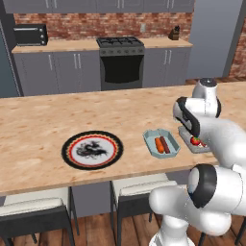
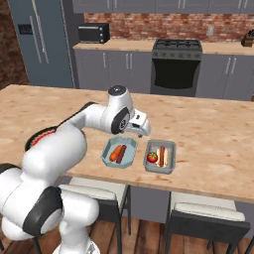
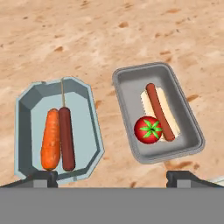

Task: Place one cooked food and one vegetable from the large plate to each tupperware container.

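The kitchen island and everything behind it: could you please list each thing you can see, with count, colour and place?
large plate: one, black rim, red ring, white centre, left on the island, no food on it.
tupperware container: one, pale blue, right of the plate.
carrot: one, orange, in the blue container.
sausage on a stick: one, dark red, beside the carrot.
grey tray: one, right of the blue container.
hot dog: one, in the grey tray.
tomato: one, red, touching the hot dog.
stove: one, dark, back wall.
toaster oven: one, black, back counter.
stools: three, under the island.
gripper: one, open, above the containers.
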You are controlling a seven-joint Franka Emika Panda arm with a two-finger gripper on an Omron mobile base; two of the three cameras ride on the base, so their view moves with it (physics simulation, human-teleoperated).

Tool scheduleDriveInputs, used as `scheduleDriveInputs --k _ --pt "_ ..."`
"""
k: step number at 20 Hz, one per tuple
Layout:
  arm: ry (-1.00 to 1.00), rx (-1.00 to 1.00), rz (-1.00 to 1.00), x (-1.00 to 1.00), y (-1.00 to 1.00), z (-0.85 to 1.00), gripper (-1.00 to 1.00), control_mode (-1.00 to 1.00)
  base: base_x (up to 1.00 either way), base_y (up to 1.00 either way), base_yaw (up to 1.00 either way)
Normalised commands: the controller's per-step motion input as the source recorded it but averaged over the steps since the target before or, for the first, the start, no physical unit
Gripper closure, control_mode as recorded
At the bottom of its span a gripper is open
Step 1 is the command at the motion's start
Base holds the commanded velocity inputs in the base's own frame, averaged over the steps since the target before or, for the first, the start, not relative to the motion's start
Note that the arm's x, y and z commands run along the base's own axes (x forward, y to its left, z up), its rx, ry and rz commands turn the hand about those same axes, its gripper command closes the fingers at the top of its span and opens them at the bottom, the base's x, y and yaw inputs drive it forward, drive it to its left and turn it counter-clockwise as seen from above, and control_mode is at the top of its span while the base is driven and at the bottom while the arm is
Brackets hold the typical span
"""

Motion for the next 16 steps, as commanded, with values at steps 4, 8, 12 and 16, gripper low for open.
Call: scheduleDriveInputs --k 4,8,12,16 --pt "-0.17 -0.08 -0.01 -1.00 0.85 0.77 -1.00 -1.00 0.00 0.00 0.00" --pt "-0.21 -0.10 -0.03 -1.00 0.74 0.85 -1.00 -1.00 0.00 0.00 0.00" --pt "-0.29 -0.09 0.00 -0.95 0.92 0.96 -1.00 -1.00 0.00 0.00 0.00" --pt "-0.23 -0.07 0.00 -0.53 0.97 0.54 -1.00 -1.00 0.00 0.00 0.00"
